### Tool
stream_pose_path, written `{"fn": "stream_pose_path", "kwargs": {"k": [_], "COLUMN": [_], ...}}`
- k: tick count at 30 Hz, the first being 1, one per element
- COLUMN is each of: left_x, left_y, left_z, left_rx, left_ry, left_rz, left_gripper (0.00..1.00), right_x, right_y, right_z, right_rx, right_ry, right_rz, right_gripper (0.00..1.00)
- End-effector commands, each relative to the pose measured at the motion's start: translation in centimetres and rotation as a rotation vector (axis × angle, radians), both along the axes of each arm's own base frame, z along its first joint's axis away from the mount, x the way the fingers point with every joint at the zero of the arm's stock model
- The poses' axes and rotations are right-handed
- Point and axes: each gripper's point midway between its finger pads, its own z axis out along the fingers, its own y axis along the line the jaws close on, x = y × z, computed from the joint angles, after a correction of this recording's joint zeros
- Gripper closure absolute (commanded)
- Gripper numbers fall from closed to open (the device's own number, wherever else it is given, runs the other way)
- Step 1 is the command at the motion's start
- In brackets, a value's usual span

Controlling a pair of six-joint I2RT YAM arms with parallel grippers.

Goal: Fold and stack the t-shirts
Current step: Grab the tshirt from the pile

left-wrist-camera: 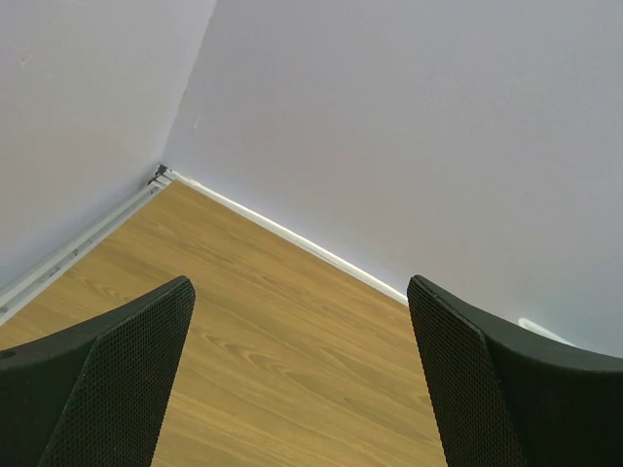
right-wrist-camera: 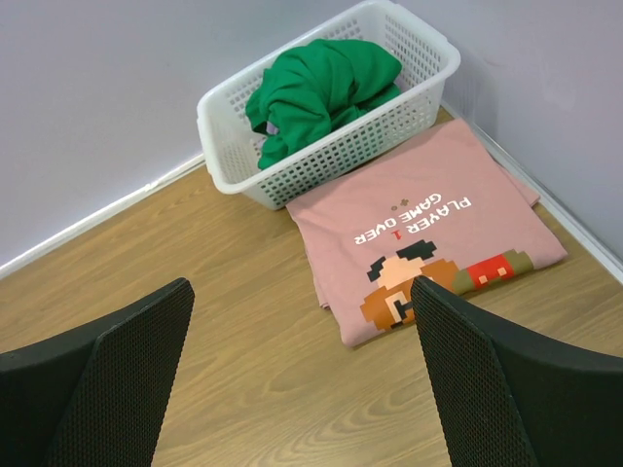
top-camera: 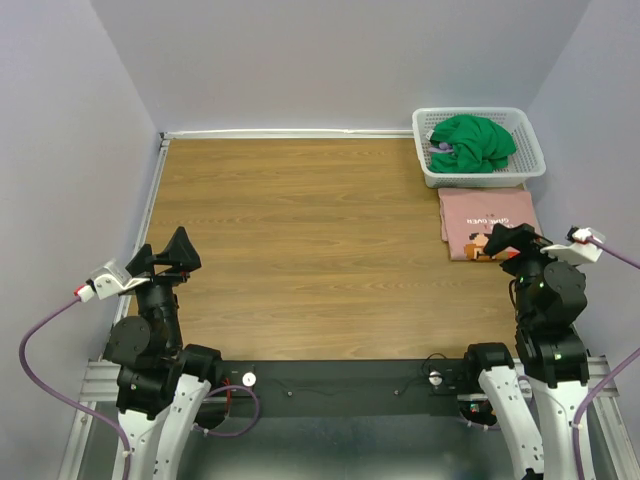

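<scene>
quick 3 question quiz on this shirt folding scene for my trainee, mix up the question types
1. Where is the pink t-shirt? A) held in the right jaws B) folded flat on the table beside the basket C) draped over the left arm
2. Fill in: the bunched t-shirt inside the basket is ____ in colour.
3. True or false: both arms' jaws are shut on cloth.

Key: 1 B; 2 green; 3 false, both stand open and empty.
</scene>
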Motion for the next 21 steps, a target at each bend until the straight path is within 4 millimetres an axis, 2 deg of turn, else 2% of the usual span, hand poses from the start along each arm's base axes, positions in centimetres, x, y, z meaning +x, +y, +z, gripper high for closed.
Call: {"fn": "stream_pose_path", "kwargs": {"k": [1,3,6,9,10,13,14,16,17,18,19,20,21], "left_x": [0.3,0.3,0.2,0.2,0.2,0.1,0.1,0.1,0.1,0.0,0.0,-0.1,-0.1], "left_y": [-0.2,-0.2,-0.2,-0.3,-0.3,-0.5,-0.5,-0.6,-0.6,-0.6,-0.6,-0.6,-0.6], "left_z": [0.0,0.0,0.0,0.1,0.1,0.1,0.1,0.1,0.2,0.2,0.2,0.3,0.3], "left_rx": [0.014,0.015,0.015,0.015,0.016,0.017,0.019,0.021,0.021,0.022,0.021,0.021,0.022], "left_ry": [-0.011,-0.011,-0.014,-0.018,-0.019,-0.024,-0.024,-0.029,-0.030,-0.033,-0.036,-0.037,-0.038], "left_rz": [-0.008,-0.009,-0.009,-0.012,-0.015,-0.027,-0.028,-0.033,-0.035,-0.034,-0.033,-0.034,-0.034], "left_gripper": [0.02,0.02,0.02,0.02,0.02,0.02,0.02,0.02,0.02,0.02,0.02,0.01,0.02], "right_x": [0.2,0.6,2.2,4.7,6.2,8.8,11.1,13.4,14.8,17.1,18.5,19.7,21.2], "right_y": [0.3,0.2,0.2,0.1,-0.2,-1.5,-1.4,-1.5,-1.6,-1.6,-1.6,-1.7,-1.6], "right_z": [0.9,1.7,2.0,2.3,2.3,2.5,2.4,2.3,3.3,1.4,0.6,0.2,1.3], "right_rx": [-0.024,-0.041,-0.074,-0.094,-0.100,-0.113,-0.130,-0.152,-0.157,-0.160,-0.155,-0.141,-0.113], "right_ry": [-0.024,-0.025,0.009,0.045,0.079,0.139,0.186,0.228,0.226,0.291,0.317,0.330,0.301], "right_rz": [0.022,0.023,0.024,0.015,-0.008,-0.091,-0.090,-0.092,-0.102,-0.092,-0.080,-0.070,-0.065], "right_gripper": [0.00,0.00,0.00,0.00,0.00,0.00,0.00,0.00,0.00,0.00,0.00,0.00,0.00]}}
